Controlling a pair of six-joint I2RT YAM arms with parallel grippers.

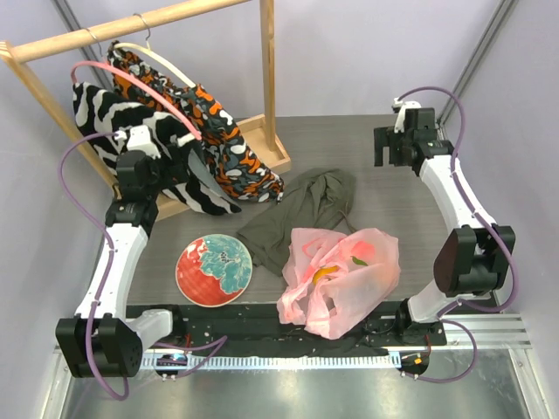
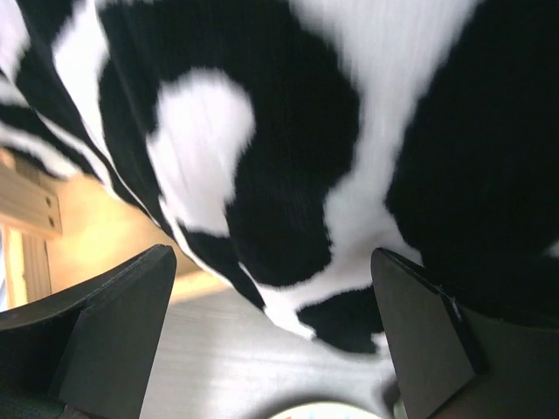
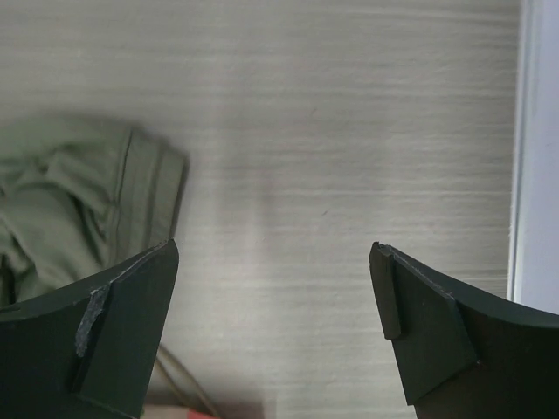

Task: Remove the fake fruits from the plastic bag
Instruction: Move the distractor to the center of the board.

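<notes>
The pink translucent plastic bag (image 1: 341, 281) lies crumpled near the front middle of the table. Fake fruits show through it: an orange piece (image 1: 325, 273) and a red-and-green piece (image 1: 358, 259); the others are hidden. My left gripper (image 1: 144, 166) is open and empty, far left of the bag, up against a hanging zebra-print garment (image 2: 288, 131); its jaws stand wide apart in the left wrist view (image 2: 271, 323). My right gripper (image 1: 389, 148) is open and empty over bare table at the back right, well behind the bag; it also shows in the right wrist view (image 3: 272, 314).
A red-and-teal plate (image 1: 215, 271) lies left of the bag. An olive-green cloth (image 1: 306, 209) lies behind the bag; its edge shows in the right wrist view (image 3: 61, 201). A wooden clothes rack (image 1: 140, 22) with the zebra garment and an orange patterned garment (image 1: 227, 148) fills the back left.
</notes>
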